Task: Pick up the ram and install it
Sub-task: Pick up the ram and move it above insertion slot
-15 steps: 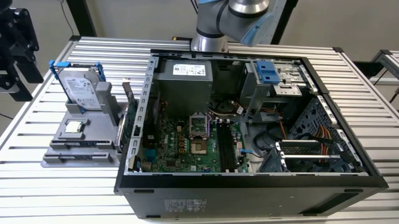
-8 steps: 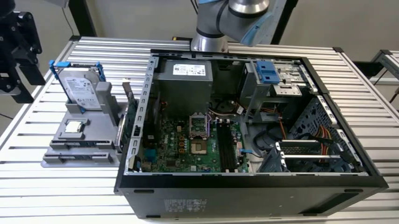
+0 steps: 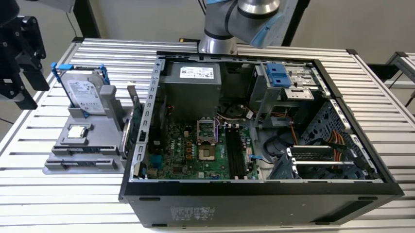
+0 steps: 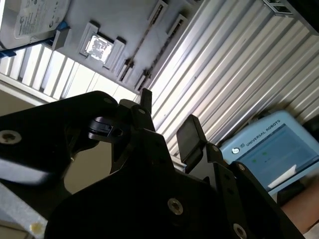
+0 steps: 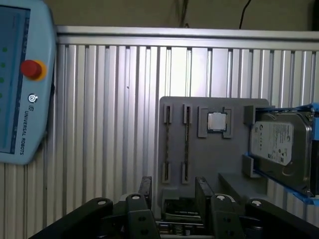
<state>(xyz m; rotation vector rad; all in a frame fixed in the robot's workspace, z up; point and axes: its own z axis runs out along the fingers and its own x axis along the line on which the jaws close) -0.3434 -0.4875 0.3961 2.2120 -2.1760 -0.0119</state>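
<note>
On the slatted counter (image 3: 65,204) an open case (image 3: 259,194) lies on its side with the motherboard (image 3: 188,150) facing up. Just beside the case, toward the exterior view's left, sits a grey fixture (image 3: 104,141). It carries a hard drive (image 3: 86,94) in a blue frame, standing tilted at the far end. A processor (image 3: 77,131) lies flat in a square pocket nearer the middle.

Ram (image 3: 127,136): the thin sticks on edge in the fixture's two narrow holders. A green expansion card stands along the fixture's side nearest the case, in the gap between fixture and case wall. It is partly hidden, and contact with the wall cannot be told. The ram is outside the case and not installed. In the first wrist view the card shows as a dark strip with a pale label at the fixture's edge. That view frames the card between the two fingers (image 5: 145,186), but it is apart from them.

End effector (image 5: 173,180): both wrist views show the fingers well apart with nothing held between them. It hangs above the fixture and touches neither fixture nor counter.

Two narrow holders (image 5: 167,144) on the fixture each show a thin dark line.

A pendant (image 5: 20,84) lies on the counter, well apart from the fixture. The arm (image 3: 243,19) rises behind the case's far side.
</note>
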